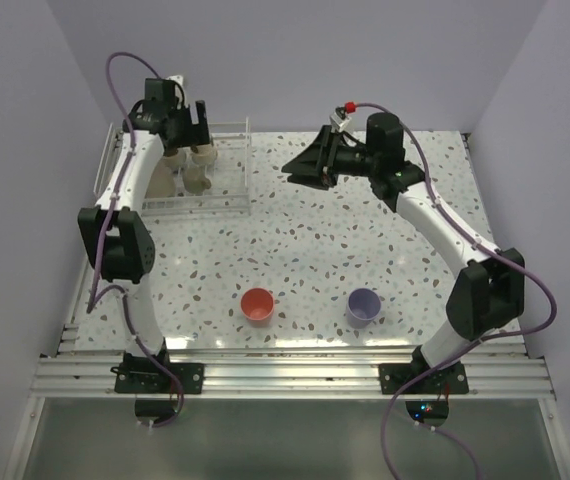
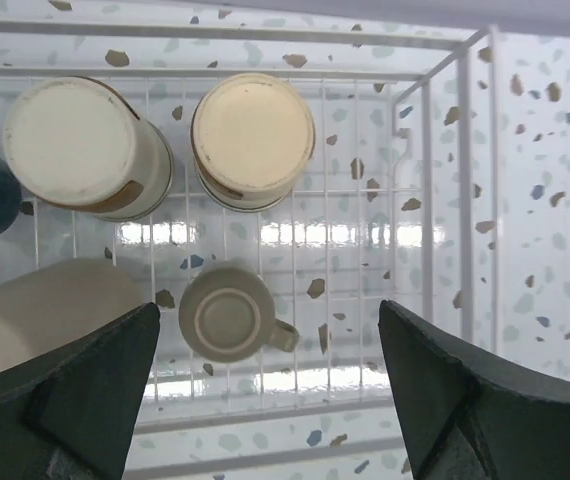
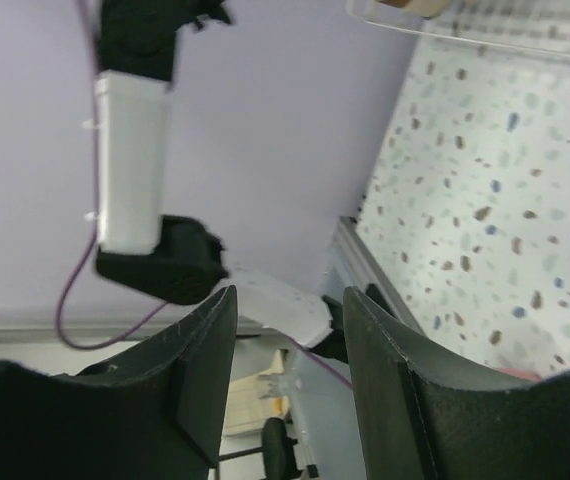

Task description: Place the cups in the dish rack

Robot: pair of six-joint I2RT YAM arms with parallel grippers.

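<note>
Now the dish rack [image 2: 465, 200] holds upturned cups [image 2: 253, 135], with the left end effector [image 2: 269, 320] spread wide and empty above it. Right of the rack the right end effector [image 3: 290, 292] gapes empty; a red cup [image 1: 257, 305] and a lavender cup [image 1: 364, 305] stand well away.

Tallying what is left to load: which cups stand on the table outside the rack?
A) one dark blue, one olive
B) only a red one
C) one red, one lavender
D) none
C: the red cup and the lavender cup sit on the table, well apart from the dish rack.
</note>
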